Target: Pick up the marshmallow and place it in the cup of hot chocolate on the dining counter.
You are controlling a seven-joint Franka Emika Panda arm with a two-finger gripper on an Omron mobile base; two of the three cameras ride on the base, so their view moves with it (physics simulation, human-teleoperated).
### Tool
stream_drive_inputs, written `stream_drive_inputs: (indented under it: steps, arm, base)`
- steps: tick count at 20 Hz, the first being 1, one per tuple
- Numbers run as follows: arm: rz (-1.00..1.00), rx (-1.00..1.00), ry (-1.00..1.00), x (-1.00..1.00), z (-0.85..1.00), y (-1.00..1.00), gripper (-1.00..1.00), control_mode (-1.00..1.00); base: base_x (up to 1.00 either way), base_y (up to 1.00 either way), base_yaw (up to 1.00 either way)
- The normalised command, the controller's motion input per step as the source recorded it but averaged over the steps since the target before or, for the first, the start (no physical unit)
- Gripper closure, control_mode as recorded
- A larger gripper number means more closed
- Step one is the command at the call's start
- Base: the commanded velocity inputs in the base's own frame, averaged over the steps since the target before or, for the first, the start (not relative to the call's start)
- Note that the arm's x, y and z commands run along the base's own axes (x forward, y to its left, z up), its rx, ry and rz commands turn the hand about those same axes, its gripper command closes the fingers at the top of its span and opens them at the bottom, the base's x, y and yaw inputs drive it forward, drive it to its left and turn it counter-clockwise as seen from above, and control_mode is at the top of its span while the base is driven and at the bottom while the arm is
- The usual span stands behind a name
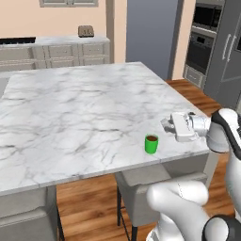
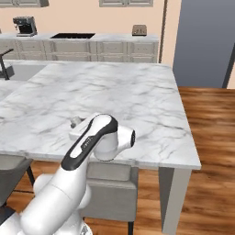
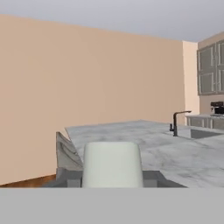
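Hand view shows the white marshmallow [image 3: 112, 164] clamped between the end effector's [image 3: 112, 177] dark fingertips, so the pick looks done and the drop into the cup is what remains. Left base view has the end effector [image 1: 167, 124] held level over the marble counter [image 1: 70, 113], the green cup of hot chocolate [image 1: 151, 143] just beside and below it, nothing standing between them.

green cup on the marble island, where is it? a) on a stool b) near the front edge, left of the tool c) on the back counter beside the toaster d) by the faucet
b: in the left base view the green cup stands near the dining counter's front edge, just left of the tool.
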Motion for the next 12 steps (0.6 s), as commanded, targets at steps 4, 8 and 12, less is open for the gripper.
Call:
stream_drive_inputs:
  steps: [4,8,12]
  arm:
    - [0.24,0.0,-0.07,0.29,-0.12,-0.38,1.0,-1.0]
    - [0.22,-0.03,-0.02,0.49,-0.32,-0.03,1.0,-1.0]
    - [0.11,0.0,0.01,0.39,-0.48,0.0,1.0,-1.0]
  base:
    - [0.0,0.0,0.0]
    - [0.0,0.0,0.0]
    - [0.0,0.0,0.0]
